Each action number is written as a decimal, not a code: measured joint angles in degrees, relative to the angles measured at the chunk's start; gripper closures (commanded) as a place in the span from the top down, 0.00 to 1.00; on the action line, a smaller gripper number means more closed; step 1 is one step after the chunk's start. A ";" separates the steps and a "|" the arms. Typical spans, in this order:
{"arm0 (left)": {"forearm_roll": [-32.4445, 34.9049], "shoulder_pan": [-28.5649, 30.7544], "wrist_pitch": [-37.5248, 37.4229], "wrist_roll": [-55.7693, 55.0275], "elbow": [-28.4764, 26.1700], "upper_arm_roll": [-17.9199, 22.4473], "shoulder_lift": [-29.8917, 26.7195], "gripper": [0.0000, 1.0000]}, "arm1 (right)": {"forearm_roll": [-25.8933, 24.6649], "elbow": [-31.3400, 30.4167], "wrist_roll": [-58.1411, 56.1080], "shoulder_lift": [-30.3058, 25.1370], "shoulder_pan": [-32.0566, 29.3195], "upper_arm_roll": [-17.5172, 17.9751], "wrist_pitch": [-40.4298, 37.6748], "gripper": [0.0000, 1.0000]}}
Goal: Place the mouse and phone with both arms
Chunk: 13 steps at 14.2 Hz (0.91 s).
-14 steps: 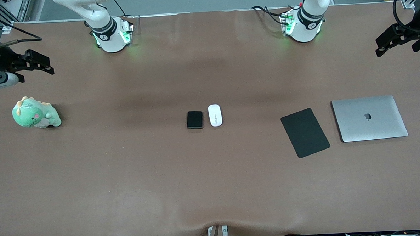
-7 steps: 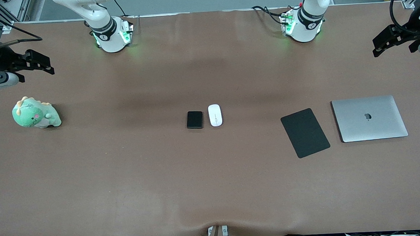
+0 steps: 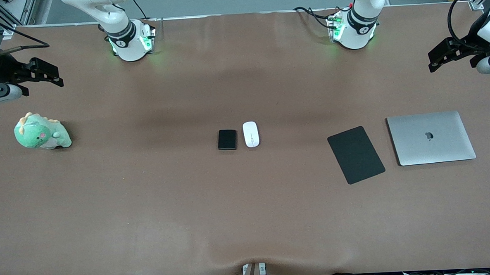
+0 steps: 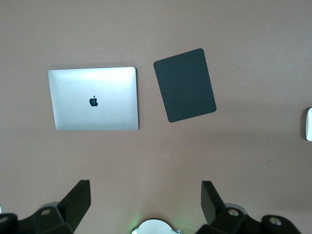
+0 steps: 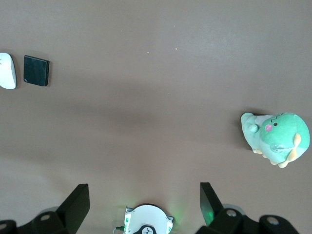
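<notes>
- The left gripper [image 3: 440, 56] is drifting inward from the table's [image 3: 248, 220] left-arm end, jaws wide.
- The right gripper [image 3: 46, 74] is waiting, jaws wide.
- It should be aiming squarely over the mouse [image 3: 250, 134], at three o'clock of the phone [image 3: 227, 139].

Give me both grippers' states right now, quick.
Left gripper: open, holding nothing, up over bare table near the laptop.
Right gripper: open, holding nothing, up over bare table near the dinosaur plush.
</notes>
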 measured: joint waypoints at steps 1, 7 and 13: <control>-0.20 -0.01 0.21 0.00 0.00 -0.06 0.00 1.00 | 0.00 0.00 0.00 0.00 0.00 0.00 0.00 1.00; -2.81 -0.81 1.52 -0.40 -0.17 -3.47 1.11 1.00 | 0.00 0.00 0.00 0.00 0.00 0.02 -0.01 1.00; -2.91 -1.99 10.13 -7.90 -0.92 -15.55 10.20 1.00 | 0.34 0.00 0.00 0.00 0.00 0.04 -0.02 1.00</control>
